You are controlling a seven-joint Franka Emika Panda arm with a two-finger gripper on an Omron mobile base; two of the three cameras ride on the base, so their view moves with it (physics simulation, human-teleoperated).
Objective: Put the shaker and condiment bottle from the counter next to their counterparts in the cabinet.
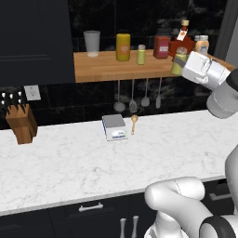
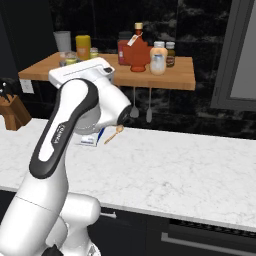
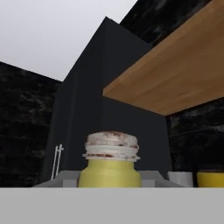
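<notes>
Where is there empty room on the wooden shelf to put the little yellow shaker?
The wooden shelf is bare at its left end, before the grey cup, and along its front edge below the cup and the yellow canister. A small gap sits between the lime-green shaker and the red jar. The right end is crowded around the dark-red bottle.

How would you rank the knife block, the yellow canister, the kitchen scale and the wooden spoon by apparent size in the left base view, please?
1. Knife block, clearly largest.
2. Yellow canister and kitchen scale: they look about alike, and the canister stands farther back on the shelf, so I won't rank them.
3. Wooden spoon, smallest.
</notes>
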